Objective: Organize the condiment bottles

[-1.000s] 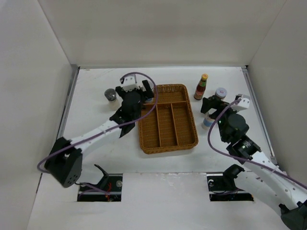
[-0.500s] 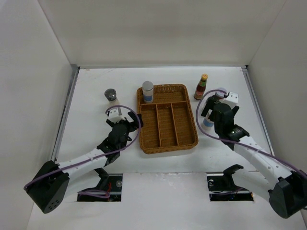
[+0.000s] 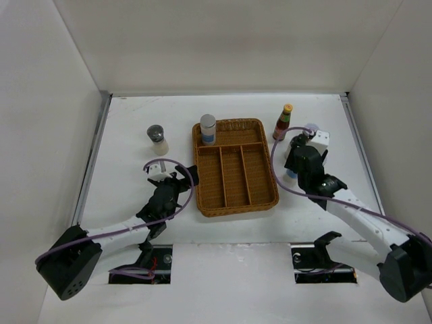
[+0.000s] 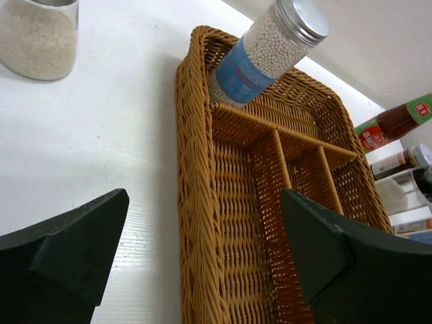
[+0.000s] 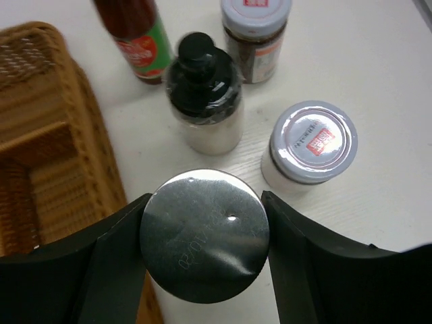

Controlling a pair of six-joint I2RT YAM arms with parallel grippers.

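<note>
Wherever bare, white table; white walls.

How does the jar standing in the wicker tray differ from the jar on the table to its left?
The tray jar sits in the wicker tray's far compartment; the table jar stands on the table outside it. The tray jar carries a blue label; the table jar shows none. The tray jar holds round white beads, the table jar fine pale grains. Both are upright and clear-walled.
</note>
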